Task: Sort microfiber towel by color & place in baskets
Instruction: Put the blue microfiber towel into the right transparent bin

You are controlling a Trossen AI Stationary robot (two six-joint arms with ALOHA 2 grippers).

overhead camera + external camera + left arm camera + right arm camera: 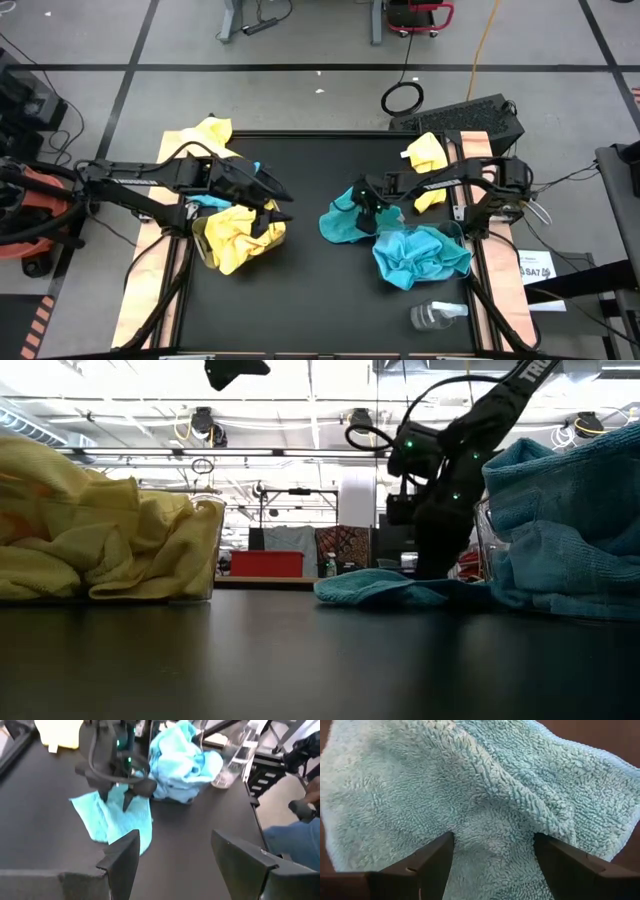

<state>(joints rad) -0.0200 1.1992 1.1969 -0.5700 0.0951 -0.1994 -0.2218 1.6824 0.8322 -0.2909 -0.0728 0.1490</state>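
A loose turquoise towel (345,222) lies flat on the black table, also seen in the low view (385,590) and the left wrist view (112,820). My right gripper (366,207) stands over it, open, fingers pointing down (492,855). My left gripper (280,200) hovers open and empty, high beside the clear basket heaped with yellow towels (240,238). The other clear basket (465,240) holds crumpled turquoise towels (420,255). More yellow towels lie at the far left (205,135) and far right (425,150). My right gripper comes at the turquoise towel from above, pointing down. Its open fingertips (104,796) meet the towel's middle (492,835), with a low fold of pile between them. The towel lies flat on the table, not lifted.
A clear plastic bottle (436,315) lies near the table's near right corner. A second small yellow towel (430,197) sits under the right arm. A turquoise scrap (205,202) shows under the left arm. The loose turquoise towel lies between the two baskets.
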